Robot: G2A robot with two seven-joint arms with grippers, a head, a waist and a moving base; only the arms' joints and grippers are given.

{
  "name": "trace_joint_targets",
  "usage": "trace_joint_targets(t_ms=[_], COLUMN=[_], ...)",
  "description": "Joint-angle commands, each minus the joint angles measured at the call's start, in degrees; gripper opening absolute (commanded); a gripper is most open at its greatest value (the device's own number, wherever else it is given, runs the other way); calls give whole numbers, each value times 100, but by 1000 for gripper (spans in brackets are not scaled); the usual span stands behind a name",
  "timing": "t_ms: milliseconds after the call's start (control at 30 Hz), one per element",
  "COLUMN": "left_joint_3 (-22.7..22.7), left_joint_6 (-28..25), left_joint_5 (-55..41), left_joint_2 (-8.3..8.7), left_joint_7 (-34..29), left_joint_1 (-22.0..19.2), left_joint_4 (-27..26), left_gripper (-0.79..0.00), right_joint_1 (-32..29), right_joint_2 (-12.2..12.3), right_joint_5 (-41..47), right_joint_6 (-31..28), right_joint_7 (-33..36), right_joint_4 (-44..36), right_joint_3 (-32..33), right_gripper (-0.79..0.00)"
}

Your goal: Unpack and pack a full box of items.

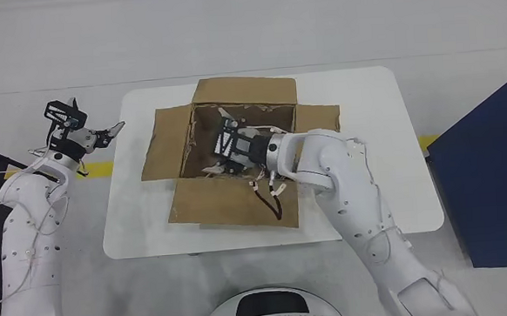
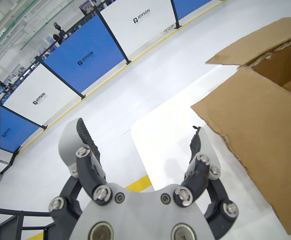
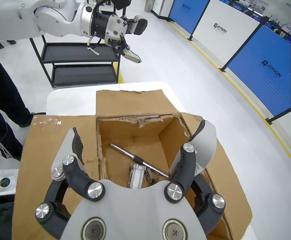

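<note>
Gaping empty, right tool over one box with one metal rod, left tool nearby.

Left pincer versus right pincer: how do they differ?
The left pincer hangs at the table corner, apart from the cardboard box; the right pincer sits over the open box. The left pincer faces the table edge; the right pincer faces a metal rod inside. Both are open and empty.

Rod in box: near end hidden behind right gripper. Clear item under rod half covered by the gripper, can't tell what it is. Top view: gripper blocks box interior, contents too dark to ID. Left wrist view: box cut off at pic edge.
</note>
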Motion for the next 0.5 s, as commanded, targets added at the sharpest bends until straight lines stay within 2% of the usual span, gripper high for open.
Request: trace_joint_targets(t_ms=[0, 267, 333, 367, 467], left_joint_3=[0, 0, 0, 0, 0], left_joint_6=[0, 0, 0, 0, 0], left_joint_5=[0, 0, 0, 0, 0], left_joint_2=[0, 0, 0, 0, 0], left_joint_7=[0, 0, 0, 0, 0], left_joint_1=[0, 0, 0, 0, 0], left_joint_4=[0, 0, 0, 0, 0], left_gripper=[0, 0, 0, 0, 0], right_joint_1=[125, 125, 95, 167, 637], right_joint_2=[-7, -7, -4, -4, -42], right_joint_5=[-1, -1, 243, 660, 1646], right_joint_6=[22, 22, -19, 3, 989], right_joint_7=[-19, -19, 126, 532, 1895], right_joint_4=[164, 164, 385, 741, 1322], right_joint_3=[-90, -90, -102, -41, 210], right_gripper=[0, 0, 0, 0, 0])
